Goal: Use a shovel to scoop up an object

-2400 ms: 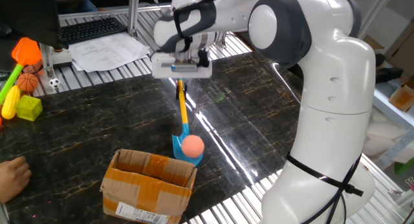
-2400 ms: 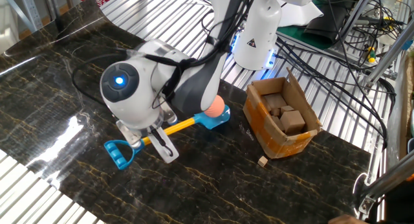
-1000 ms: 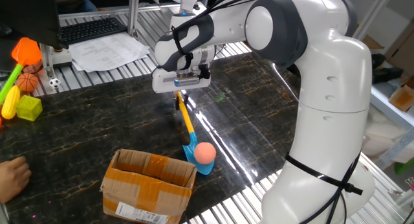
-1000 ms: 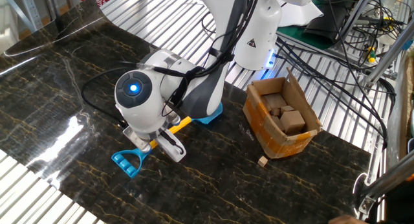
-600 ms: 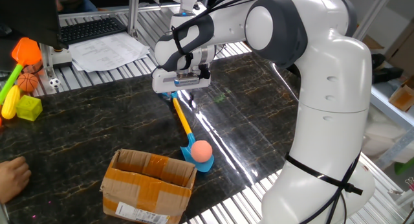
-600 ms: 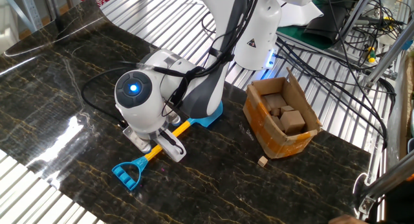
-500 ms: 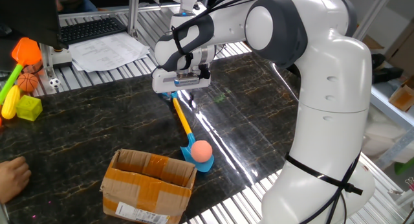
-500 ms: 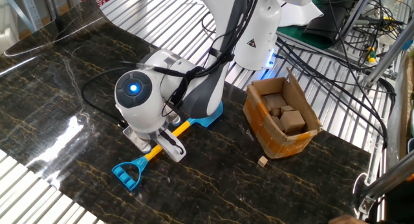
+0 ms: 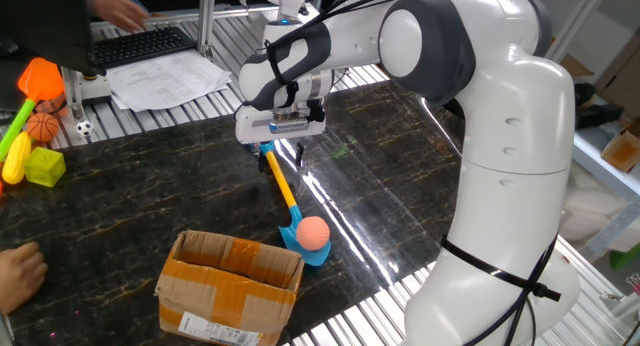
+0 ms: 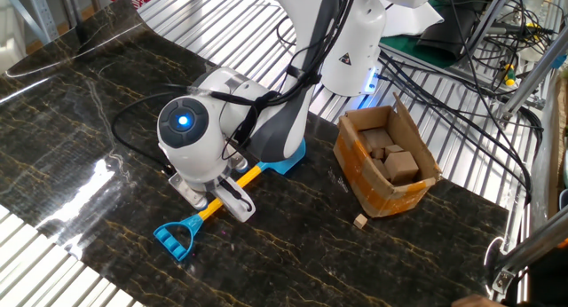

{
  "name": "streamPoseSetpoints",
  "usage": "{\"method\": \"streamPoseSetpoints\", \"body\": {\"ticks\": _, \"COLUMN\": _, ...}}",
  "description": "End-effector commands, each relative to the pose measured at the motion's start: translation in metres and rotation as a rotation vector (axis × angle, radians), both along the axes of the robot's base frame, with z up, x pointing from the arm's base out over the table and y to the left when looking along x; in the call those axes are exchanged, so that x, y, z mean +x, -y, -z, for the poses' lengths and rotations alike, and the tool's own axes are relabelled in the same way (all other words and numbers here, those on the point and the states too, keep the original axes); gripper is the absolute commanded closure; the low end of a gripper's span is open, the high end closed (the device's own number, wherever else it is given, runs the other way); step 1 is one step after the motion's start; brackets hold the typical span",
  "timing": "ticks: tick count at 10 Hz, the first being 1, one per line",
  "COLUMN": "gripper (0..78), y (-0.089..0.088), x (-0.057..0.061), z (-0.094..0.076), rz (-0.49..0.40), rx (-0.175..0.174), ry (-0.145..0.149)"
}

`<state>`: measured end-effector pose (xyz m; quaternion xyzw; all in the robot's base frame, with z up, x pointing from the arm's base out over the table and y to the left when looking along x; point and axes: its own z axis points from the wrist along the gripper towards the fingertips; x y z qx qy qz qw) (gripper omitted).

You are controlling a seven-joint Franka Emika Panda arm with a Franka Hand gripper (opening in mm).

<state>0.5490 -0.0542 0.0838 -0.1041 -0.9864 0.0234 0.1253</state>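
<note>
The shovel (image 9: 283, 186) lies on the dark marble table with its blue blade (image 9: 303, 248) next to the cardboard box. The salmon-orange ball (image 9: 313, 231) rests on the blade. My gripper (image 9: 283, 150) stands over the upper shaft, open, its fingers on either side of the yellow shaft without pinching it. In the other fixed view the shovel (image 10: 213, 209) lies flat, its blue looped handle (image 10: 175, 239) on the table, and the gripper (image 10: 213, 199) straddles the shaft. Part of the blade (image 10: 289, 158) shows there; the ball is hidden behind my arm.
A cardboard box (image 9: 232, 284) sits just left of the blade; in the other view the box (image 10: 359, 169) holds wooden blocks, and a small block (image 10: 359, 221) lies by it. Toys stand at the far left: orange spade (image 9: 40, 78), mini basketball (image 9: 42, 126). A person's hand (image 9: 20, 269) is at the left edge.
The arm lowered the shovel's handle toward the table, then the looped handle dropped out of the grip onto the table. In the last half second the gripper opened wider and a person's hand moved at the keyboard.
</note>
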Motion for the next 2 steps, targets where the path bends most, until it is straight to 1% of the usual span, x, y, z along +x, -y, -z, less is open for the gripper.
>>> {"method": "streamPoseSetpoints", "body": {"ticks": 1, "gripper": 0.1, "y": -0.0008, "x": 0.0012, "z": -0.0448, "rz": -0.102, "rx": 0.007, "ry": 0.292}}
{"method": "streamPoseSetpoints", "body": {"ticks": 2, "gripper": 0.1, "y": -0.0004, "x": 0.0013, "z": -0.0509, "rz": -0.109, "rx": 0.008, "ry": 0.297}}
